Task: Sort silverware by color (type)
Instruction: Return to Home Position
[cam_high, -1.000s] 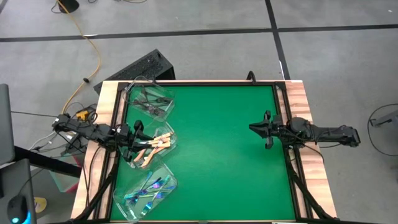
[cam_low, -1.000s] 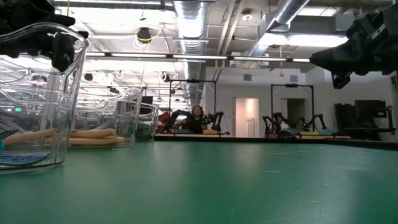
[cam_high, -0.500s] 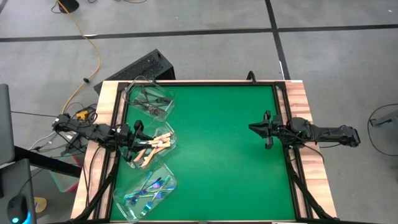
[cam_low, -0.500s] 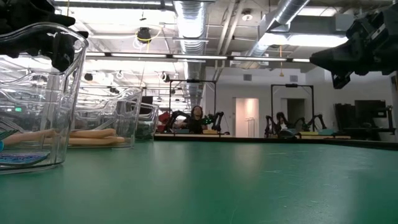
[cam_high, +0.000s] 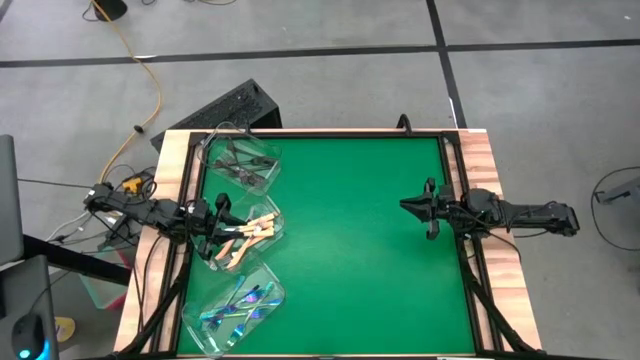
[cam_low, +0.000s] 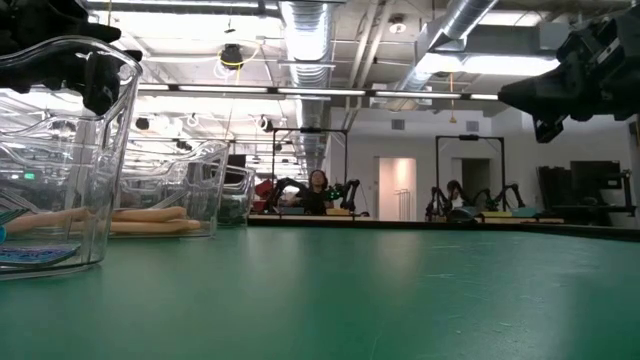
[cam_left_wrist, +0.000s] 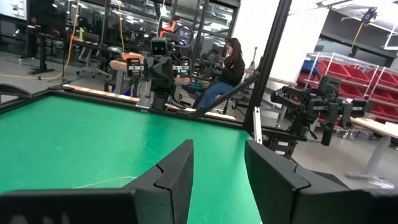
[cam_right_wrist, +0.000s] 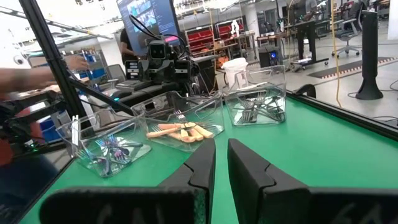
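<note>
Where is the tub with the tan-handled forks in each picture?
High view: tub with the tan-handled forks, middle of three at the table's left edge.
Low view: far left, forks lying inside.
Left wrist view: not in it.
Right wrist view: middle tub.
Shared landmark: green table.

Ahead of the left gripper (cam_left_wrist: 217, 171), whose fingers stand apart, lies bare green table (cam_left_wrist: 93, 137); beyond it, the right gripper (cam_left_wrist: 160, 62) and a seated person (cam_left_wrist: 227, 71).
</note>
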